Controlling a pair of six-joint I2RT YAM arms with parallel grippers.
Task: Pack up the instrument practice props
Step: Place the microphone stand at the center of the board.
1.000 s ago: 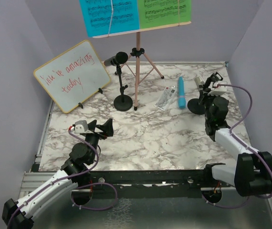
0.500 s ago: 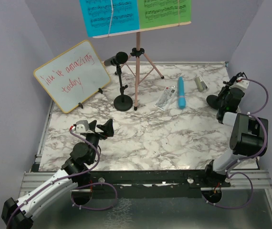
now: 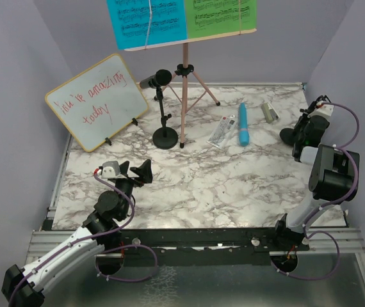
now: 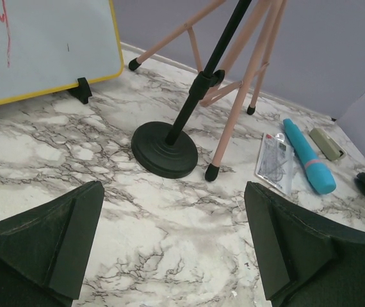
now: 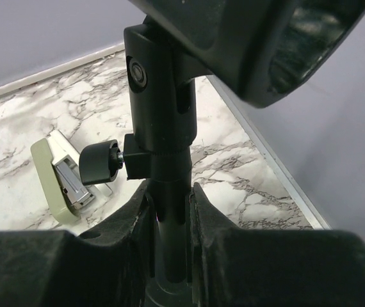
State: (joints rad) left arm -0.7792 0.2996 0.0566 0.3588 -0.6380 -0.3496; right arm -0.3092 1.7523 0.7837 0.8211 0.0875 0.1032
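The right tool (image 3: 305,131) grips narrowly the stem of a black mic holder (image 5: 163,128) close to the tabletop's (image 3: 195,185) right edge. The left tool (image 3: 136,171) gapes wide over open marbled surface near the front. The blue microphone (image 3: 243,124) lies flat mid-right. The pink tripod music holder (image 3: 184,96) stands at the back before lilac walls (image 3: 16,64).

Your table (image 3: 202,185), back to front:
Rear left: whiteboard (image 3: 97,101), propped on its feet.
Just right of it: first mic holder (image 3: 165,137), first microphone (image 3: 155,79) on top.
Just behind that base: tripod music holder (image 3: 184,83), left music sheet (image 3: 145,22) and right music sheet (image 3: 221,14) side by side on its tray.
Right of the tripod, lying flat: packet (image 3: 221,132), second microphone (image 3: 243,123), small hole punch.
Far right edge: second mic holder (image 3: 287,135), your right hand (image 3: 303,131) around its stem.
Front left: your left hand (image 3: 136,171)
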